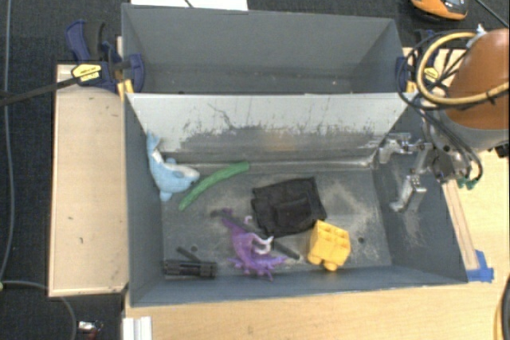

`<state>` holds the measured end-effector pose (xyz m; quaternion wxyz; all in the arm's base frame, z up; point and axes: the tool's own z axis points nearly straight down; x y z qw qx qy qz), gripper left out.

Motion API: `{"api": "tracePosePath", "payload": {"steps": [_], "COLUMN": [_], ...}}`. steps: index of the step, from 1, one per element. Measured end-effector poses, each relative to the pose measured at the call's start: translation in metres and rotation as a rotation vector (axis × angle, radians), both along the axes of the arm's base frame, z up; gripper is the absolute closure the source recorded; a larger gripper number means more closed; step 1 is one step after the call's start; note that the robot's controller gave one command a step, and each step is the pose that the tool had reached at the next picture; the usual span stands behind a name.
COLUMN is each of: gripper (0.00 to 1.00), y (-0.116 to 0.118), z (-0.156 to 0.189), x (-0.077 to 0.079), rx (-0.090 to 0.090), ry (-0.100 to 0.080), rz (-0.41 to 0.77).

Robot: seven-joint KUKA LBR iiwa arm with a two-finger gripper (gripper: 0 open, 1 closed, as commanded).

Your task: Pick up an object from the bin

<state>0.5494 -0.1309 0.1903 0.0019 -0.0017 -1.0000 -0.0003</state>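
The end effector (402,201) is seen low at the right of the frame, over a bare patch of the bin (263,119) floor close to the right-hand wall. Nothing can be made out in its grasp, and whether it is set wide or narrow cannot be told, since its tip is blurred against the grey metal and partly covered by the wrist hardware below the orange cover (486,80). Everything that could be picked lies to its left. The nearest thing is judged to be the yellow block (328,244), down and to the left, near the front wall. The black pouch (287,207) is found further left at about the end effector's own height, its long axis running roughly left to right. A purple toy figure (253,249) is pressed against the pouch's lower left edge. Well apart, in the left of the bin, a green stick (212,184) is laid slantwise beside a pale blue soft toy (167,175), and a small black tool (190,268) is seen in the lower left corner.
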Motion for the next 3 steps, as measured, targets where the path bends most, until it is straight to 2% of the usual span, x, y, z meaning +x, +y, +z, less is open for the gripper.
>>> {"api": "tracePosePath", "payload": {"steps": [1,2,3], "gripper": [0.00,0.00,0.00], "y": [0.001,0.060,0.100], "z": [0.004,-0.080,-0.028], "x": [0.002,-0.006,0.005], "rx": [-0.001,-0.001,-0.003], "ry": [-0.007,-0.009,-0.016], "rz": [0.006,0.293,0.288]}}
